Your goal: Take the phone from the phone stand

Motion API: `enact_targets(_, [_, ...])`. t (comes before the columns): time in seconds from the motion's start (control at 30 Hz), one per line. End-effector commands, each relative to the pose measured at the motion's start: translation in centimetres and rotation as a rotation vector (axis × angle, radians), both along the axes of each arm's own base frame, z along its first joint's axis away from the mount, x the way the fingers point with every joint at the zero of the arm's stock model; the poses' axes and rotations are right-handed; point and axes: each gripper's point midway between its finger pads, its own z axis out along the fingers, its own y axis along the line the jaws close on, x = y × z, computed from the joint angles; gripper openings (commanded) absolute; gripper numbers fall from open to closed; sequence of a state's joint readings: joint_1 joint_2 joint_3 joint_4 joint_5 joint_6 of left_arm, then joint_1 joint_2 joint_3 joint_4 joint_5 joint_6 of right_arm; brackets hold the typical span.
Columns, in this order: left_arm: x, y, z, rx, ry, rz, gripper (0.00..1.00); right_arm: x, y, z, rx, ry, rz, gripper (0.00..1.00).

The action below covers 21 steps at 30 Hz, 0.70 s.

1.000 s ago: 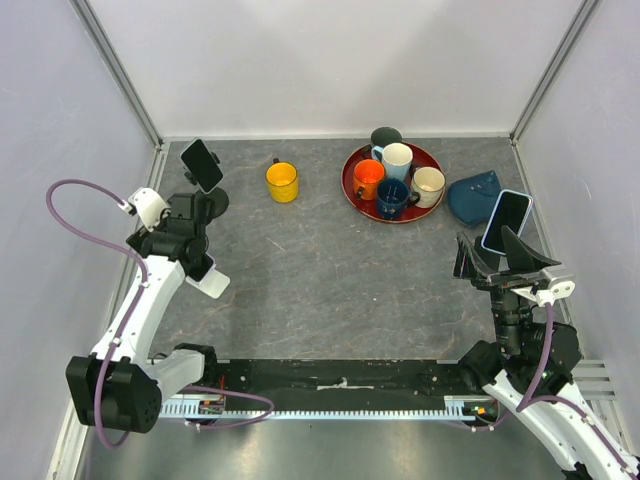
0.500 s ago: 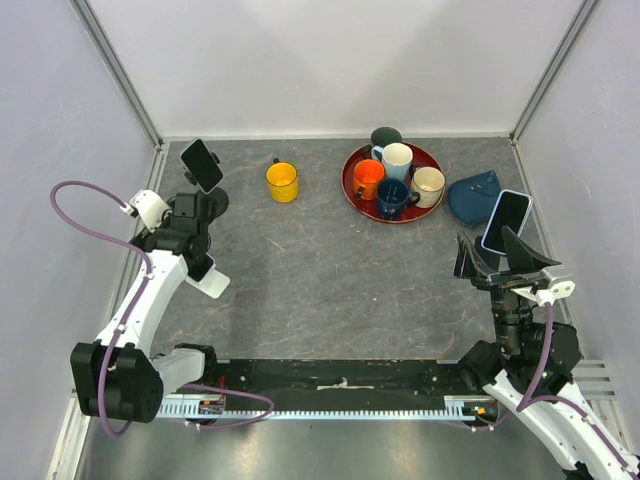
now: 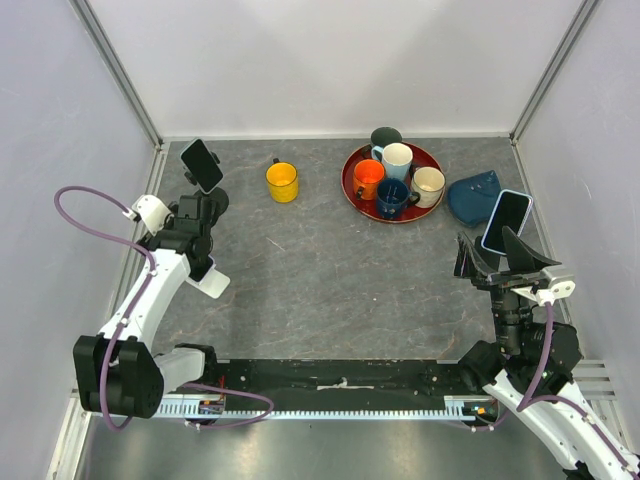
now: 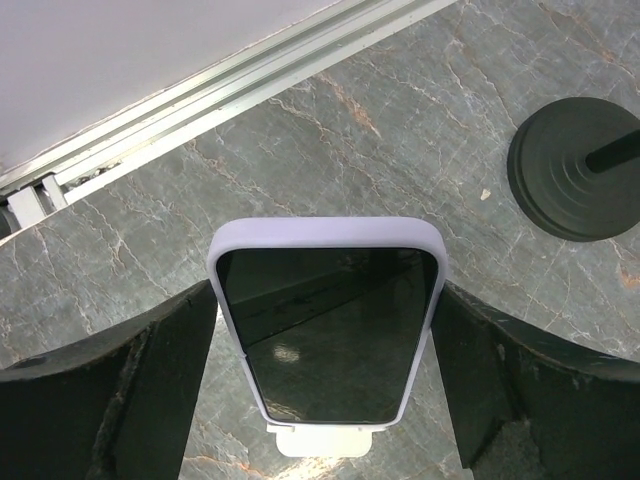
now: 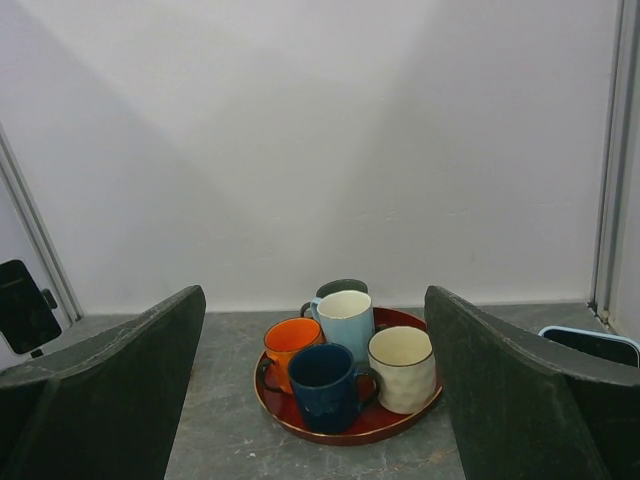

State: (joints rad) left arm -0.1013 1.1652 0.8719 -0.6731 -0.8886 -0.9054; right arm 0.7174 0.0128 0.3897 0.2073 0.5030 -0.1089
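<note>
A phone [image 4: 328,330] in a pale lilac case, screen dark, leans on a small white stand [image 4: 320,442] on the grey table. In the left wrist view my left gripper [image 4: 325,292] is open, with one dark finger on each side of the phone and narrow gaps between them. From the top camera the left gripper [image 3: 198,260] hangs over the white stand and phone [image 3: 212,281] near the left wall. My right gripper [image 3: 495,262] is open and empty, raised at the right. It faces the mugs in the right wrist view [image 5: 315,295].
A second dark phone [image 3: 201,164] sits on a black stand with a round base [image 3: 214,201] [image 4: 585,168] just beyond. A third phone in a light-blue case [image 3: 506,221] leans by a dark teal object [image 3: 472,197]. A yellow mug [image 3: 283,182] and a red tray [image 3: 350,190] of mugs stand behind.
My left arm's wrist and cable have shifted slightly to the right, with the gripper still over the white stand. The right arm has not moved.
</note>
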Motion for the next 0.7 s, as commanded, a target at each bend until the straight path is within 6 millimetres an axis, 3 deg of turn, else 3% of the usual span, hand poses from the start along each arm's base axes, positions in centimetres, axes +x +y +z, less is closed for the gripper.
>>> enact_targets(0.0, [0.3, 0.5, 0.3, -0.005, -0.077, 0.066, 0.87, -0.7, -0.9, 1.3, 0.034, -0.027, -0.016, 0.98])
enact_targets(0.2, [0.4, 0.1, 0.6, -0.03, -0.091, 0.045, 0.67, -0.6, -1.0, 1.3, 0.038, -0.024, -0.019, 0.98])
enact_targets(0.5, [0.0, 0.0, 4.1, -0.03, -0.18, 0.008, 0.34, -0.6, -0.9, 1.2, 0.041, -0.023, -0.014, 0.98])
enact_targets(0.67, [-0.3, 0.3, 6.0, -0.011, -0.216, -0.002, 0.31, -0.6, -0.8, 1.1, 0.041, -0.021, -0.01, 0.98])
